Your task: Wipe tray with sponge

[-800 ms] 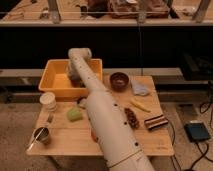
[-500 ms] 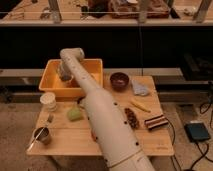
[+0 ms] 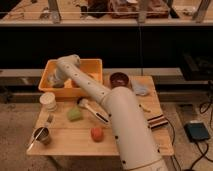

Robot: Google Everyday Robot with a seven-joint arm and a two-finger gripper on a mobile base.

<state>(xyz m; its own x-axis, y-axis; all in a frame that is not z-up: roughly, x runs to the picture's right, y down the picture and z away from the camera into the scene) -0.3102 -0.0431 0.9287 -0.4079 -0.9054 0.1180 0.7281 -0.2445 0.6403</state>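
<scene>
Well, the claw (image 3: 54,80) is down inside the tray (image 3: 95,64), in its left part, close to the left wall. The arm (image 3: 125,117) reaches to it across the counter (image 3: 65,145) from the near right side. I judge the reason is simple: the wiping must be done on the tray floor, so the claw has to hang low between the walls.

I cannot tell whether the claw is apart, together or clamped on something. A pale grey shape sits at its tip, but I cannot say that it is the sponge.

The tray surrounds the claw and stands at the far left of the counter, open side up. Its long axis runs left to right, along the far edge of the counter, so most of the floor to wipe lies to the right of the claw.

A green block (image 3: 75,115) lies on the counter outside the tray, on the near side of the claw; it may be a sponge, I am not sure. A dark brown bowl (image 3: 119,79) stands to the right of the claw, just past the tray's right wall.
</scene>
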